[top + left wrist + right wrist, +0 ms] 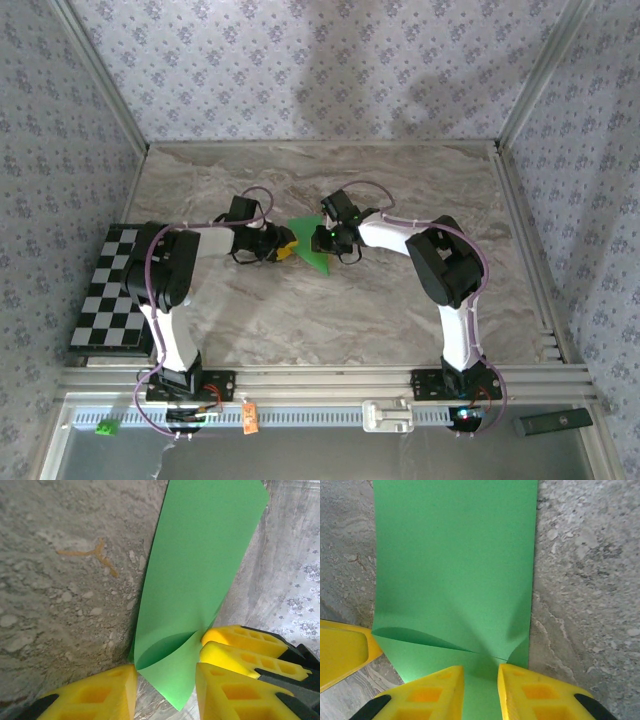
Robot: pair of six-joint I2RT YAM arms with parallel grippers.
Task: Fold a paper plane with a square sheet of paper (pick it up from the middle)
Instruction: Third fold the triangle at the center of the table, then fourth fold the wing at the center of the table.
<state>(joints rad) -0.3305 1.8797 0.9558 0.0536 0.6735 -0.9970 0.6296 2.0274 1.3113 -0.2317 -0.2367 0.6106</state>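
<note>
Right claw [480,669] part open over lower edge of green sheet [308,243], centre of top frame; left claw [166,667] straddles a curled corner, grip unclear. Step, likely: first fold — next needs edges aligned, then pressed flat

The top external camera looks down from above and behind the arm bases, far enough back to take in the whole table [330,320]. Each wrist camera sits just behind its own jaws, at the left gripper [165,666] and the right gripper [480,666], very close over the tabletop. All three views share the square sheet of paper [308,240], the wrist ones from opposing sides
</note>
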